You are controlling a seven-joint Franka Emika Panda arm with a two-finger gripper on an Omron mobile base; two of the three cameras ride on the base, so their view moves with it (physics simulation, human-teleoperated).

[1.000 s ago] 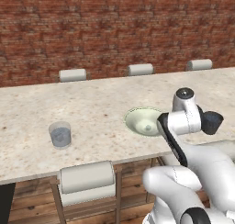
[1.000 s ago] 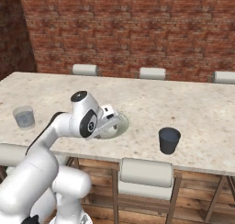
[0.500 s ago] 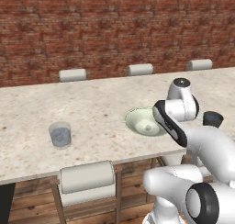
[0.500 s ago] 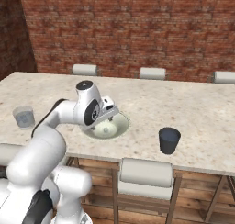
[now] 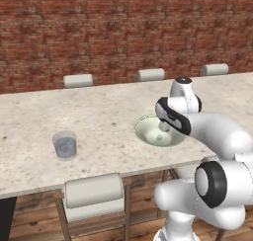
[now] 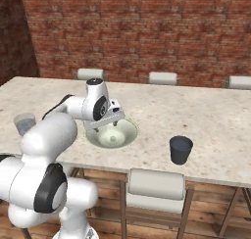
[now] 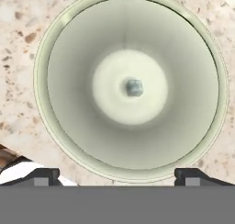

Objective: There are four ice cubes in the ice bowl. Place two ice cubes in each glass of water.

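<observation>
Speckled stone counter [image 5: 99, 121], red brick wall [image 5: 99, 32], pale chairs [image 5: 78, 80]

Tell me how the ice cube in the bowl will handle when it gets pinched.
The ice cube is tiny against the ice bowl, so probably very light. It looks rounded and likely slick, so it may squirt sideways. Sitting at the bowl's lowest point, it would probably slide back there if nudged.

On the table [image 5: 99, 116] I count one bowl [image 7: 69, 103], and at its centre one small ice cube [image 7: 134, 87]. There are two glasses: one clear glass [image 5: 64, 145] to the left of the bowl and one dark glass [image 6: 181, 149] to its right. Behind the table stand three chairs [image 5: 78, 80], and at its near side two.
</observation>
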